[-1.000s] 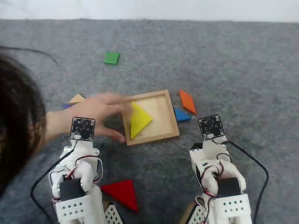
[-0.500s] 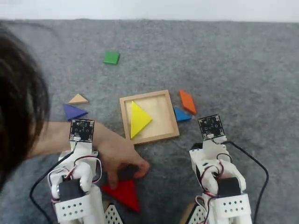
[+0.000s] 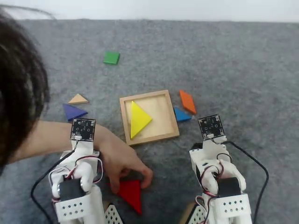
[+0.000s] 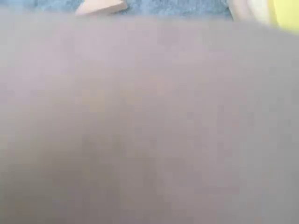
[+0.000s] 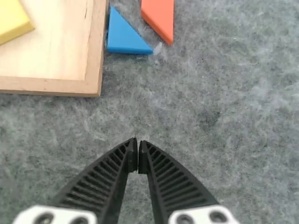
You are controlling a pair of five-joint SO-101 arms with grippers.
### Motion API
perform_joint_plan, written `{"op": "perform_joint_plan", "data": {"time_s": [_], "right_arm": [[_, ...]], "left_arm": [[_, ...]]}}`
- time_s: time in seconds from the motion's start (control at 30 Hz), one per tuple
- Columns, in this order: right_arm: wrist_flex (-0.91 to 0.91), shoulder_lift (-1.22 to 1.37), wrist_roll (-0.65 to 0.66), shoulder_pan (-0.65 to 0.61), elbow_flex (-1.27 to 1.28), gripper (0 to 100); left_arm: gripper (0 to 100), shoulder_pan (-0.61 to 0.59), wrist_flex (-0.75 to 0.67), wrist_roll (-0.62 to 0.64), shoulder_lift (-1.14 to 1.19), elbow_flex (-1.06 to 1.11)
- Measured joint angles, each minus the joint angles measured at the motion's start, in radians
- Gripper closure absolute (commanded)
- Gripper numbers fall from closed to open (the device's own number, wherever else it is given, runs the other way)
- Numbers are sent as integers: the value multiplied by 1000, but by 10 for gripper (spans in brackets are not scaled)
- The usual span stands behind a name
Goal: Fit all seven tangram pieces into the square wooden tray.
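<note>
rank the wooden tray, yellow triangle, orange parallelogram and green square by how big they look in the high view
1. square wooden tray
2. yellow triangle piece, lying in the tray
3. orange parallelogram piece and green square piece: these look close in size. The orange one seems slightly larger, but not clearly enough to rank.

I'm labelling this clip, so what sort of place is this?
Probably a tabletop robot workbench: the left arm and right arm stand at a grey felt-covered table, with a wooden tray and a loose green square piece.
</note>
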Motion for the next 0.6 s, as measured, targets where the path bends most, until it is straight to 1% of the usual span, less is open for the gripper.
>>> {"op": "perform_joint_plan", "data": {"time_s": [0.6], "right_arm": [[0,0,0,0,0,980]], "left_arm": [[986,-3,-2,2,-2,0]]}}
